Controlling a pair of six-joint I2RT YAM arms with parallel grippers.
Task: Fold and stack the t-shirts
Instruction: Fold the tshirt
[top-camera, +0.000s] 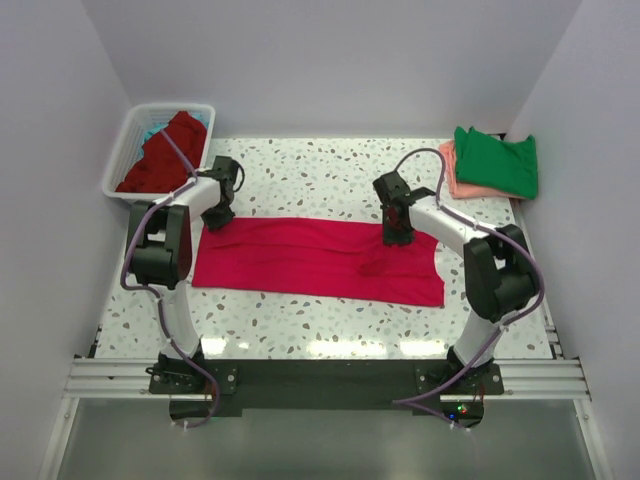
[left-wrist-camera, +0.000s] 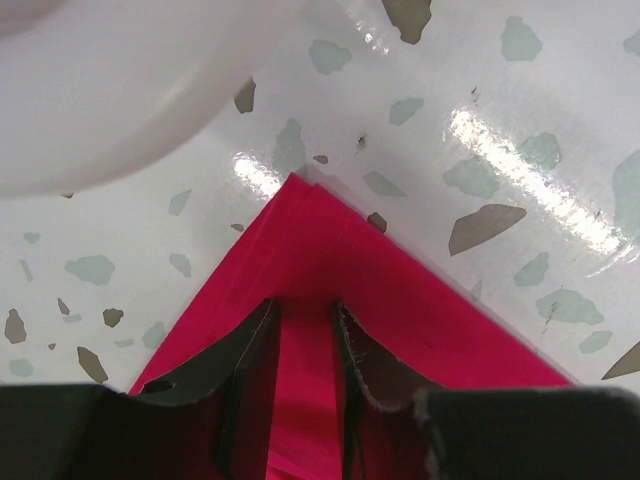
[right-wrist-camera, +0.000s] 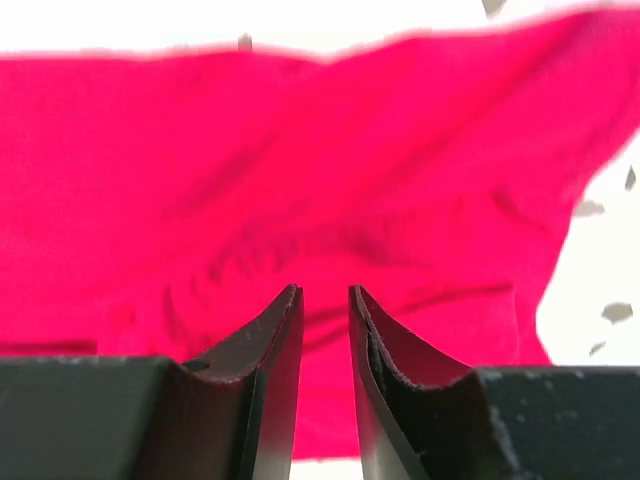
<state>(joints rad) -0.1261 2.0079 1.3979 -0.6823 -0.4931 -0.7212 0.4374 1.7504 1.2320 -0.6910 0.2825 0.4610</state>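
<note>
L claw (left-wrist-camera: 305, 306) narrow at pink t-shirt (top-camera: 310, 260) corner; R claw (right-wrist-camera: 325, 291) narrow above shirt's right part; grip on cloth unclear.

Matt soft cloth – crimson-pink t-shirt (top-camera: 315, 258); glossy speckled table (top-camera: 320, 180); white plastic – basket (top-camera: 120, 158)

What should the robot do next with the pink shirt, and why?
Probably the left gripper should lift the corner of the crimson shirt and carry it rightward. The shirt lies in a long flat strip, too long to stack, and the fingers sit at its far left corner.
</note>
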